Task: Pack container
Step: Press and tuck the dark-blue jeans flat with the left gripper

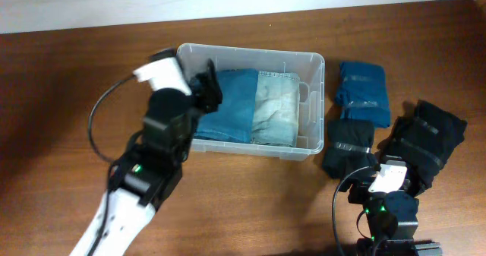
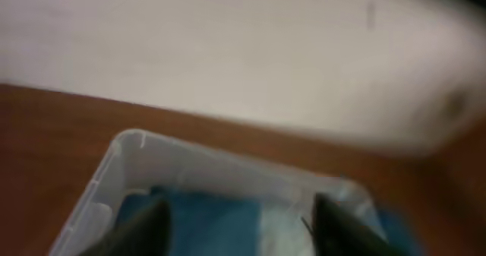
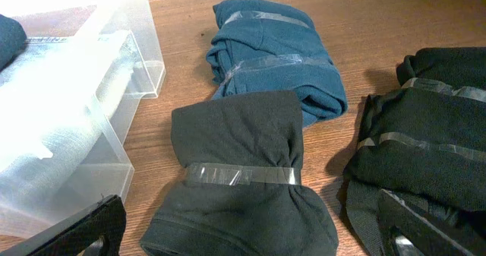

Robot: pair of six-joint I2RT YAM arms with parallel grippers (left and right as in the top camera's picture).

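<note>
Two arms work at a brown wooden table [image 1: 53,81]. The left arm reaches over the left end of the container [image 1: 313,58], a clear plastic tub standing near the table's far edge, a little left of centre. The left gripper [image 2: 239,207] hovers just above the tub's left part; its fingers [image 2: 156,222] are spread wide with nothing between them. The wrist view is blurred. Inside the tub, a folded teal cloth [image 1: 231,104] fills the left and middle, and a pale blue-grey cloth [image 1: 275,108] lies touching it on the right. The tub's right end shows bare plastic. Just beside the tub's right wall, a blue bundle [image 3: 273,55] bound with clear tape lies on the table. A dark green-black bundle [image 3: 235,142], taped once around its middle, lies nearer the robot and touches the blue one. Farther right rests a larger black bundle [image 3: 433,142] with several tape bands. The right gripper [image 3: 249,203] sits low over the dark bundle's near end, released, its fingers [image 3: 83,233] wide apart and gripping nothing.
</note>
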